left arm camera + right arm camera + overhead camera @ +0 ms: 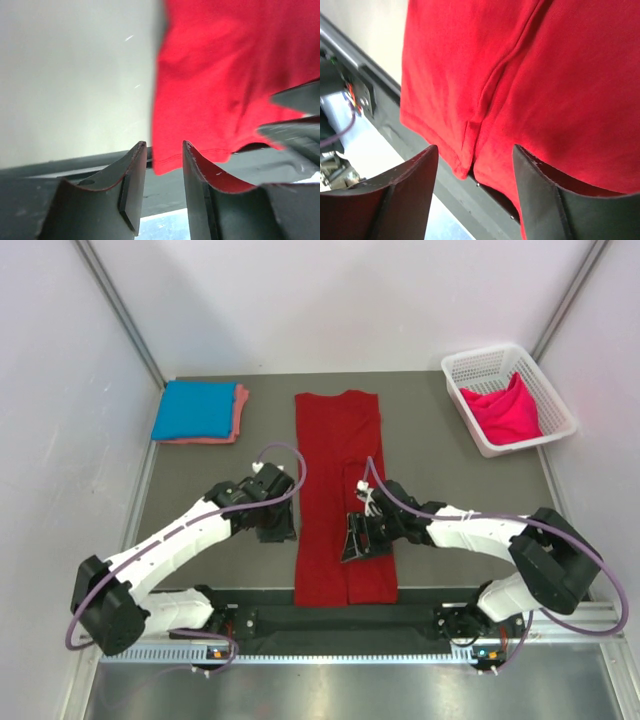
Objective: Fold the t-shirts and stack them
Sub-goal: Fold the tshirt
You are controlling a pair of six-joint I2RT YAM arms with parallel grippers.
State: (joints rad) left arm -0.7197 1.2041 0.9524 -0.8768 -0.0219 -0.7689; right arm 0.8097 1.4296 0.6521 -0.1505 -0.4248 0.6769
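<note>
The dark red t-shirt (340, 490) lies flat in the middle of the table as a long strip, both sides folded in. It also shows in the left wrist view (220, 85) and in the right wrist view (520, 75). My left gripper (277, 523) is open and empty at the strip's left edge, near its lower corner. My right gripper (360, 538) is open and empty over the strip's lower right part. A folded bright blue t-shirt (194, 409) lies on a salmon pink one (239, 408) at the back left. A hot pink t-shirt (502, 410) lies in the basket.
The white lattice basket (480, 365) stands at the back right. White walls close in the grey table (440, 460) on three sides. A black rail (340, 618) runs along the near edge.
</note>
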